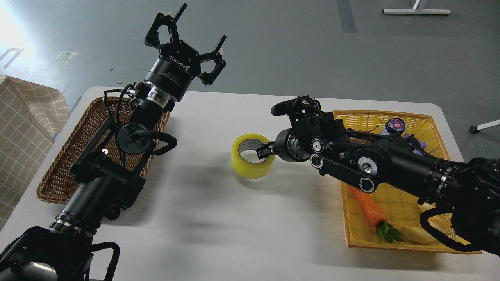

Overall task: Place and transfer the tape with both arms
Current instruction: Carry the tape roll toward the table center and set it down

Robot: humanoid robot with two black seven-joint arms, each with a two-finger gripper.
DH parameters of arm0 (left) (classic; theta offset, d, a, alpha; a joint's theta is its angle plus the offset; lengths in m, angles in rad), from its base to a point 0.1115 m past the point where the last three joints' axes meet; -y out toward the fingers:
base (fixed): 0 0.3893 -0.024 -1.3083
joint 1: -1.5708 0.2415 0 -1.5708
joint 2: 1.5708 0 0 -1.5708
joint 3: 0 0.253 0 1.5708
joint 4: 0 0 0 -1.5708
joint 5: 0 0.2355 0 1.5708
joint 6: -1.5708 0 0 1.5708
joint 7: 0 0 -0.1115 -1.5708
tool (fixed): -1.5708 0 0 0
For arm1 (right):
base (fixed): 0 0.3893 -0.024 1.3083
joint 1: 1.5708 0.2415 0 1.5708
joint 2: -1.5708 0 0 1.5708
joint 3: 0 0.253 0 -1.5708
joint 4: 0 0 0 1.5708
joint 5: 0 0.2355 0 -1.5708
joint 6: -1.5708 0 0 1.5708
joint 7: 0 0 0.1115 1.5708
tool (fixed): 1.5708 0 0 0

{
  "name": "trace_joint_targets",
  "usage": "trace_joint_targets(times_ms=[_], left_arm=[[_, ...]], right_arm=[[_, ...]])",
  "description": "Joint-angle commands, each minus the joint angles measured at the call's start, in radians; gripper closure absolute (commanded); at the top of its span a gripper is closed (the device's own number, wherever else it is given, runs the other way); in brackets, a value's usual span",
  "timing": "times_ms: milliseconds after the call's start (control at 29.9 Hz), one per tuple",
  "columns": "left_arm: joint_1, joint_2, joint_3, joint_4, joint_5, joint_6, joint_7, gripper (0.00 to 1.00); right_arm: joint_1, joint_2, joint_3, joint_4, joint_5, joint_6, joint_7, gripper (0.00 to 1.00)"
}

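Observation:
The yellow tape roll rests tilted on the white table near its middle, its grey-white core facing me. My right gripper reaches in from the right, with its fingers pinching the roll's right wall, one inside the core and one outside. My left gripper is open and empty, raised high above the far end of the brown wicker basket, well left of and above the tape.
A yellow basket at the right holds a carrot, a croissant and a bottle, partly under my right arm. A checked cloth lies beyond the table's left edge.

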Motion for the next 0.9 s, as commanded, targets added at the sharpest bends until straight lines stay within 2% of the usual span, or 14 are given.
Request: trace_joint_targets(times_ms=[0,769,869], left_arm=[[0.001,-0.001,0.000,0.000,0.000,0.000,0.000,0.02],[0.003,-0.001,-0.001,-0.002,0.000,0.000,0.000,0.02],[0.001,-0.001,-0.001,-0.002,0.000,0.000,0.000,0.02]], right_arm=[[-0.001,0.000,-0.001,-0.006,0.000,0.000,0.000,1.00],[-0.017,0.000,-0.002,-0.070,0.000,0.000,0.002,1.00],[-0.017,0.000,-0.001,-0.070,0.000,0.000,0.002,0.93]])
